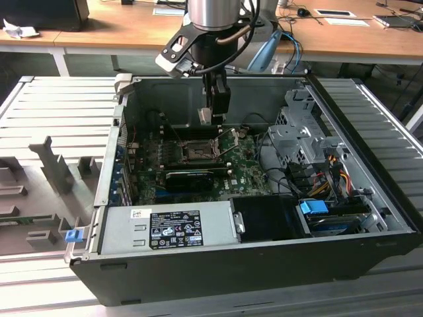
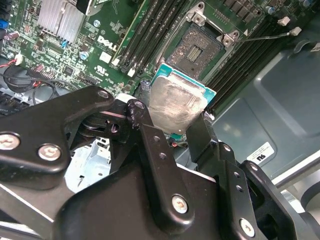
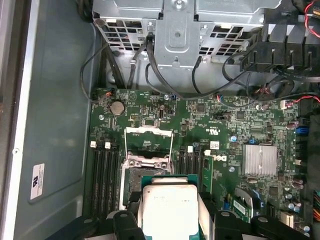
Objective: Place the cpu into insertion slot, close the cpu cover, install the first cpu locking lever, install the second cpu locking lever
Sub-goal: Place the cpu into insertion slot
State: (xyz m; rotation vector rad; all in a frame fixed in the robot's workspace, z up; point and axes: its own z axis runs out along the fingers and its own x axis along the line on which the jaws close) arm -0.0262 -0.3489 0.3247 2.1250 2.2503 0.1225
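Observation:
My gripper [image 1: 213, 117] hangs inside the open computer case, shut on the cpu [image 1: 204, 115], a small square chip with a pale silvery face. Both wrist views show the cpu [image 2: 177, 102] [image 3: 170, 210] pinched at two opposite edges between the black fingers [image 2: 146, 125]. It sits above and slightly to one side of the bare insertion slot [image 2: 202, 47] [image 3: 136, 176] on the green motherboard, not touching it. The cpu cover [image 3: 148, 130] stands swung open beyond the slot. A thin locking lever [image 2: 270, 34] sticks out, raised, beside the slot.
Memory slots [image 3: 105, 165] flank the socket on both sides. A finned heatsink [image 3: 259, 159] and a dark expansion card [image 1: 188, 177] lie nearby. The power supply [image 1: 165, 228] fills the case front, the drive cage [image 1: 297, 132] and cables the exterior view's right.

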